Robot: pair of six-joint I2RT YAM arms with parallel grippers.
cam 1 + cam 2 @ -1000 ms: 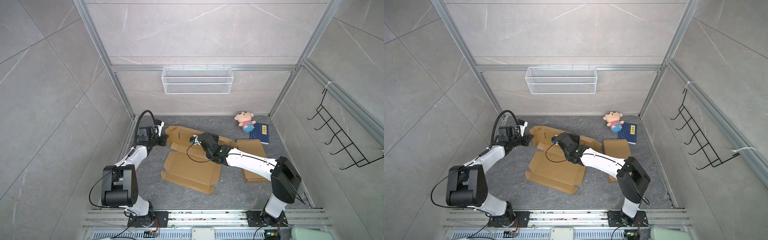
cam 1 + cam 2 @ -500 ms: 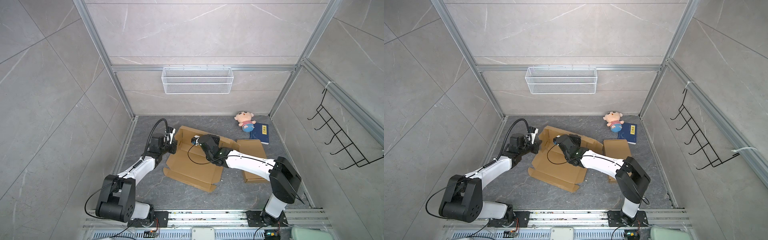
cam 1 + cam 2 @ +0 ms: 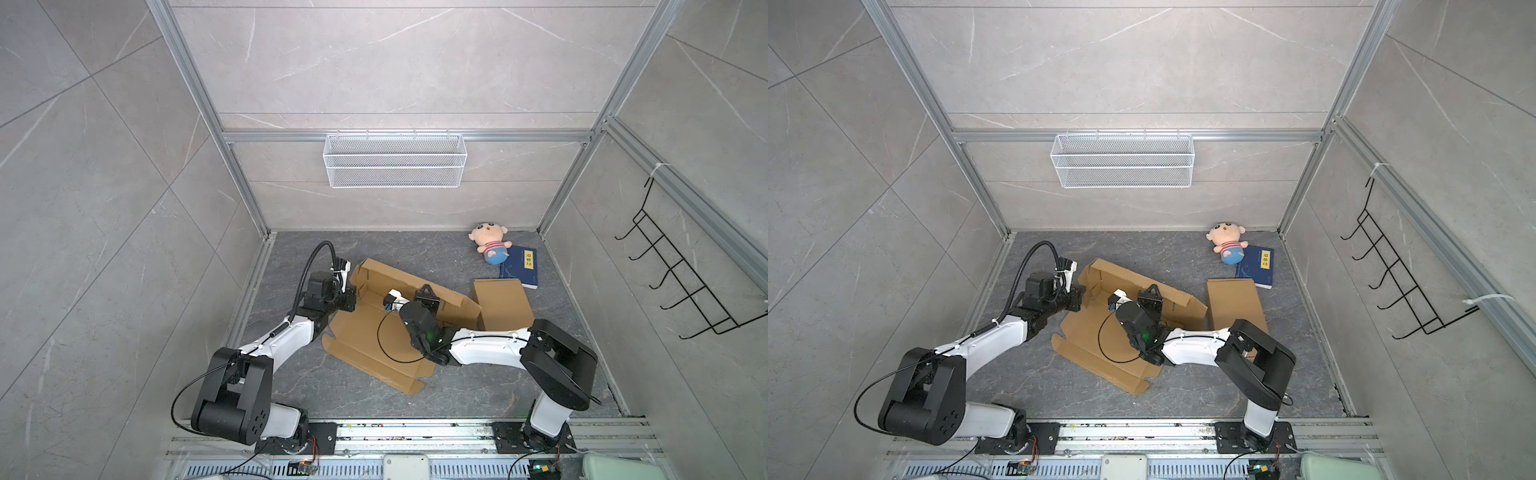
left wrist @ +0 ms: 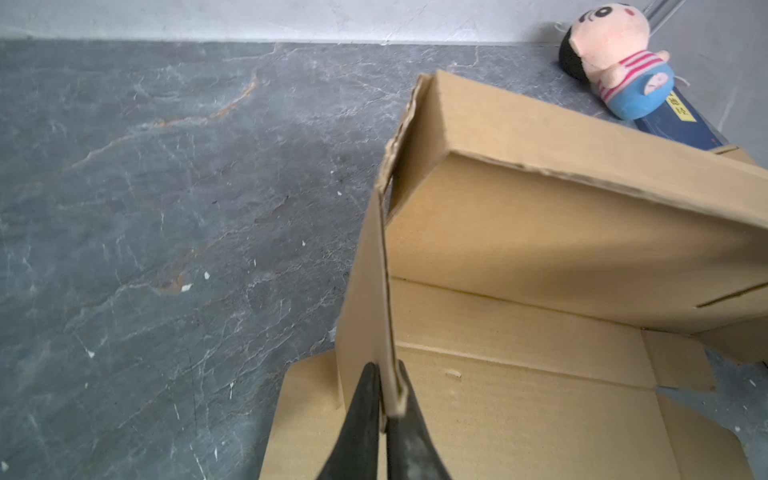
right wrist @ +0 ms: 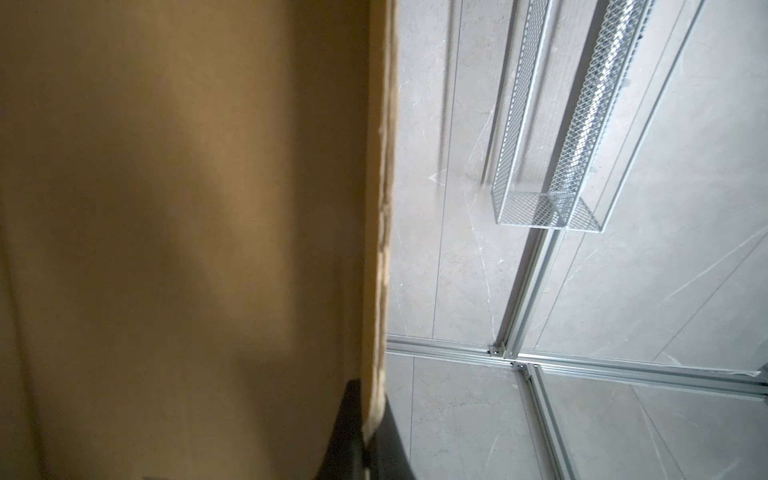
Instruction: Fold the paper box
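Observation:
The paper box (image 3: 365,336) (image 3: 1088,336) is brown cardboard, partly folded, on the dark floor. Its long back wall (image 4: 540,232) stands up and its front panel lies flat. My left gripper (image 3: 353,297) (image 3: 1080,297) (image 4: 386,368) is shut on the upright side flap (image 4: 370,291) at the box's left end. My right gripper (image 3: 426,291) (image 3: 1152,291) (image 5: 371,395) is shut on the top edge of the back wall (image 5: 187,208), near its middle.
A plush doll (image 3: 490,245) and a blue book (image 3: 519,268) lie at the back right. A second flat cardboard piece (image 3: 503,303) lies just right of the box. A wire basket (image 3: 395,166) hangs on the back wall, a black hook rack (image 3: 681,282) on the right wall.
My left gripper has moved right, away from the left wall, bringing the side flap upright. The back wall stands steeper and the box has stayed in about the same place.

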